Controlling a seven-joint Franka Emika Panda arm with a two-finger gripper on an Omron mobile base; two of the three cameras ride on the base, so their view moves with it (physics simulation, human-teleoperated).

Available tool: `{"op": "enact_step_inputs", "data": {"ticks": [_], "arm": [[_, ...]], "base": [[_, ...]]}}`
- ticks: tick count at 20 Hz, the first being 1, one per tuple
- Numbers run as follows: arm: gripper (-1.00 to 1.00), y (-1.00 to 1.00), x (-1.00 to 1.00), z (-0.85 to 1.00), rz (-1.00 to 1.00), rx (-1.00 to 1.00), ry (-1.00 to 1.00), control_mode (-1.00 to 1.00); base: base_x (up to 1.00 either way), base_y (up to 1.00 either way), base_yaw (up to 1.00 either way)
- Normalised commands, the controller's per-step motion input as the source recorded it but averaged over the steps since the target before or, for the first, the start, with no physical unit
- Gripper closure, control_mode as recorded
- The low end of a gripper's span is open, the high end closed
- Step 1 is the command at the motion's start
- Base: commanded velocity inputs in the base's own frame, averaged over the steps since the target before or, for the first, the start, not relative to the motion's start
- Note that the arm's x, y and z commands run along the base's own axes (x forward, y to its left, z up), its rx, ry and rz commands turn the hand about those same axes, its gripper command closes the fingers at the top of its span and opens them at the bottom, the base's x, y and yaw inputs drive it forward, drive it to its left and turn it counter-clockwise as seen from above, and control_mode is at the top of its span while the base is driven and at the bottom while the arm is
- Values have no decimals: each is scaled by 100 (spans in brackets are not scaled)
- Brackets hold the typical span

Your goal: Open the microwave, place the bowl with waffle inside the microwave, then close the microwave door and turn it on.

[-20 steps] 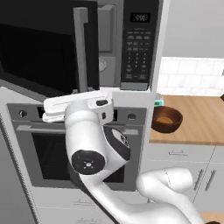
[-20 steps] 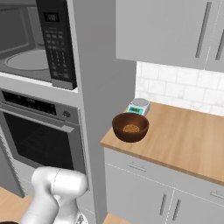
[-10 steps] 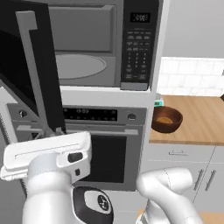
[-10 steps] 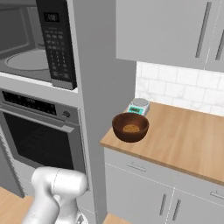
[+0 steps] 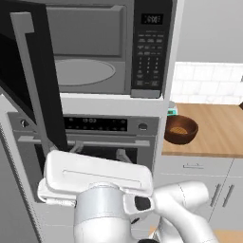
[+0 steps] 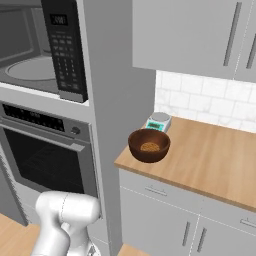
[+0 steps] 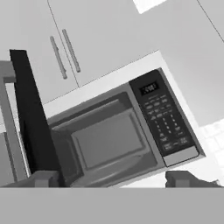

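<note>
bowl with waffle point(image 5: 180, 129) on counter point(image 5: 213, 133), right of microwave point(image 5: 104, 52)

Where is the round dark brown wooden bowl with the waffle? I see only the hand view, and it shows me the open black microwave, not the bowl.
Observer: The round dark brown wooden bowl stands on the light wooden counter, right of the black built-in microwave and lower than it, near the counter's left end.
Operator: Is the waffle in it?
Observer: Yes, the tan waffle lies at the bottom of the bowl.
Operator: What stands close to the bowl?
Observer: A small white kitchen scale stands just behind it, by the tiled wall.
</note>
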Motion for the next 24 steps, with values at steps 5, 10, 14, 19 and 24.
{"op": "enact_step_inputs", "data": {"ticks": [5, 10, 14, 19, 24], "arm": [[-100, -100, 0, 37, 0, 41, 4, -100], [-100, -90, -22, 12, 4, 45, 10, -100], [-100, -64, -12, 4, 12, 66, 51, -100], [-100, -19, 0, 0, 30, 62, 58, -100], [-100, 16, 0, 7, 54, 17, 21, -100]], "base": [[0, 0, 0], [0, 0, 0], [0, 0, 0], [0, 0, 0], [0, 0, 0]]}}
